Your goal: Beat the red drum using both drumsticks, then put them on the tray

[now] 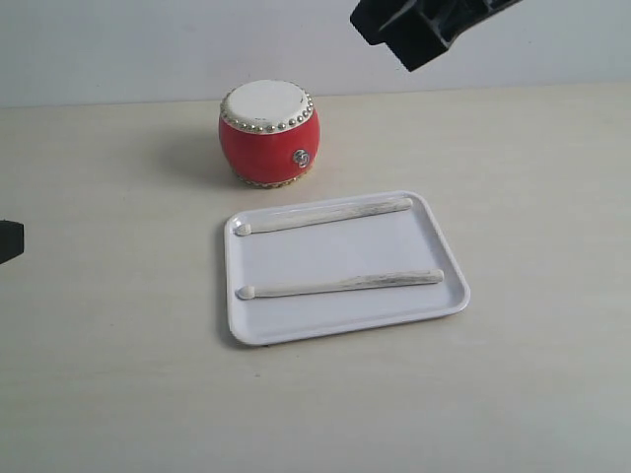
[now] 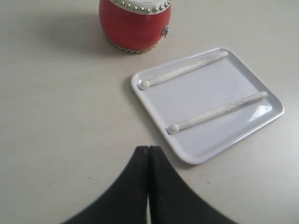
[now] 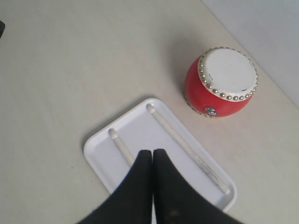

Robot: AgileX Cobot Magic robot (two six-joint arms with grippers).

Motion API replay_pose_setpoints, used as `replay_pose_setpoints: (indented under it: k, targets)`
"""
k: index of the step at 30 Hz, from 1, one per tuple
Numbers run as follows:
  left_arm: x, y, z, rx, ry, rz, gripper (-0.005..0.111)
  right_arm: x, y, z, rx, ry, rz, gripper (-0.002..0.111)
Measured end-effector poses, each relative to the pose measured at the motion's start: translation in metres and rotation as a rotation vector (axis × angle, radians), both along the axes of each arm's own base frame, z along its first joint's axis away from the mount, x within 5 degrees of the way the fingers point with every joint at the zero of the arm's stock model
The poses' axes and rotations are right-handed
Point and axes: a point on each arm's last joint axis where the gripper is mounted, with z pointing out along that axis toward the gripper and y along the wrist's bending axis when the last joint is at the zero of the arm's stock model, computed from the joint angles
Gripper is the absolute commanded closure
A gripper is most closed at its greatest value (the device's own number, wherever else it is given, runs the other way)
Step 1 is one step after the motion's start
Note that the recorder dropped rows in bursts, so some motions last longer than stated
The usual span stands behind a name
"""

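Your left gripper (image 2: 148, 150) and right gripper (image 3: 153, 153) hang with fingers pressed tight together, gripping nothing. From outside you glimpse only black fragments of them, cut off at the frame's 1 o'clock and 9 o'clock edges. On the pale table (image 1: 118, 374), the white tray (image 1: 335, 251) carries both drumsticks (image 1: 340, 285), parallel and apart, rounded tips toward 9 o'clock, one by the 12 o'clock rim, one nearer 6 o'clock. Your right fingers hide part of one stick. At the tray's 11 o'clock, just clear of it, stands the red drum (image 1: 268, 148), glossy, cream-skinned and ringed with silvery studs.
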Motion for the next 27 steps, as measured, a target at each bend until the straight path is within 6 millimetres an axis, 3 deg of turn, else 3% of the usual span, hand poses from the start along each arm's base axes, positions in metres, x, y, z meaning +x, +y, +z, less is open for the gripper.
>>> replay_pose_setpoints:
  k: [6, 12, 20, 27]
  targets:
    - [-0.001, 0.0, 0.001, -0.002, -0.009, 0.0, 0.107, 0.0, 0.0, 0.0, 0.0, 0.0, 0.0, 0.108]
    - [-0.012, 0.015, 0.015, 0.022, -0.128, 0.061, 0.107, 0.0, 0.0, 0.0, 0.0, 0.0, 0.0, 0.108]
    - [-0.057, 0.036, 0.045, -0.018, -0.427, 0.217, 0.107, 0.0, 0.0, 0.0, 0.0, 0.0, 0.0, 0.108]
    - [-0.092, 0.041, 0.056, -0.022, -0.621, 0.293, 0.107, 0.0, 0.0, 0.0, -0.002, 0.003, 0.001, 0.108]
